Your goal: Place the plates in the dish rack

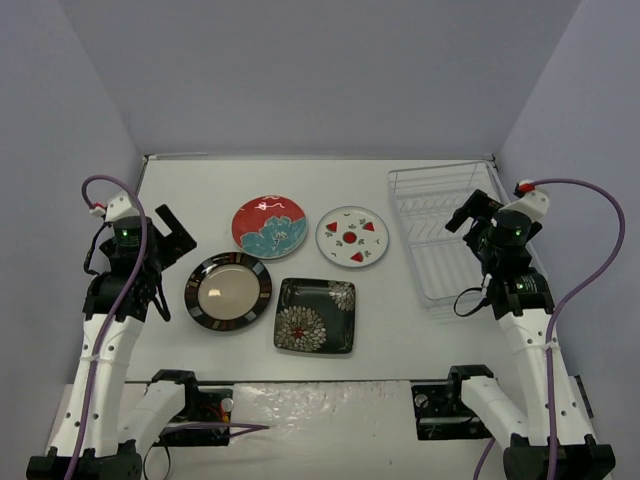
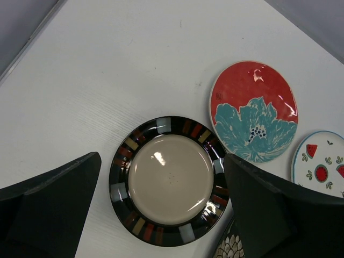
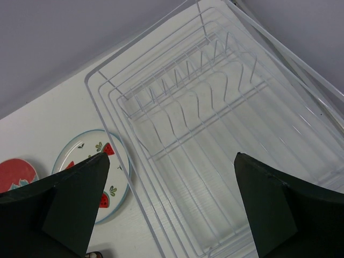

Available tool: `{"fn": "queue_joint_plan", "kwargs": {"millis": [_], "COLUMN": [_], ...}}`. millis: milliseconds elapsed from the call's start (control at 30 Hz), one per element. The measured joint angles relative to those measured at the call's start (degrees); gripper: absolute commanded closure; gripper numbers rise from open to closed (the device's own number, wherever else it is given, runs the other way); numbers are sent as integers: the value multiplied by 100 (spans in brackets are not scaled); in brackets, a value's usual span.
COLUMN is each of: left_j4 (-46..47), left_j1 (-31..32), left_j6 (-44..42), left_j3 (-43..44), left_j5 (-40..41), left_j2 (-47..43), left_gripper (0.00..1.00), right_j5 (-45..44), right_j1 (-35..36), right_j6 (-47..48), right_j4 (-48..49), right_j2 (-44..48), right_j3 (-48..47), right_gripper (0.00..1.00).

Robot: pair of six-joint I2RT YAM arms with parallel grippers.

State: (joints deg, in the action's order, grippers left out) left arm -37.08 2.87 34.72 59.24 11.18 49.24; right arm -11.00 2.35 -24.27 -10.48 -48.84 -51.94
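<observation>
Starting from 0 is how I judge it: all 4 plates lie flat on the table (image 1: 200, 190) and the dish rack (image 1: 440, 262) holds nothing, so you are at the approach for pick 1. Your left gripper (image 1: 176, 230) hangs empty with its jaws spread wide. Its wrist camera looks down on the black-rimmed plate (image 1: 228, 291), which seems the likely target. Your right gripper (image 1: 470, 212) is equally wide and empty, poised over the rack.

Behind the black-rimmed plate sits the red-and-teal plate (image 1: 269, 226), with the watermelon plate (image 1: 352, 236) to its right, near the rack's left wall. The square black plate (image 1: 315, 315) lies just beside the black-rimmed one (touching or not, I cannot tell).

Next you will probably need to drop 1 finger outside the rim and 1 inside, pinch the lip, then tip the plate upright to slide it between the tines. The glaze looks glossy, so expect it to slip. The rack stands well apart from your left arm, so the right arm may suit the watermelon plate better.

The tabletop is white, matte and faintly grained. Plain grey-lilac walls (image 1: 320, 80) close 3 sides.
</observation>
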Motion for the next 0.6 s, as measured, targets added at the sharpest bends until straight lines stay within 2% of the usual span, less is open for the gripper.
{"fn": "queue_joint_plan", "kwargs": {"millis": [167, 367, 467, 600], "left_j4": [7, 197, 325, 445], "left_j1": [0, 0, 0, 0], "left_j6": [-4, -45, -89, -78], "left_j3": [-2, -103, -192, -333], "left_j5": [-90, -405, -622, -865], "left_j2": [-27, -10, 65, 145], "left_gripper": [3, 3, 3, 3], "right_j5": [116, 1223, 1407, 1184], "right_j1": [-3, 65, 656, 2086], "right_j6": [45, 339, 489, 649], "right_j4": [26, 362, 378, 347], "right_j2": [61, 51, -236, -808], "right_j3": [2, 22, -45, -236], "right_gripper": [0, 0, 0, 0]}}
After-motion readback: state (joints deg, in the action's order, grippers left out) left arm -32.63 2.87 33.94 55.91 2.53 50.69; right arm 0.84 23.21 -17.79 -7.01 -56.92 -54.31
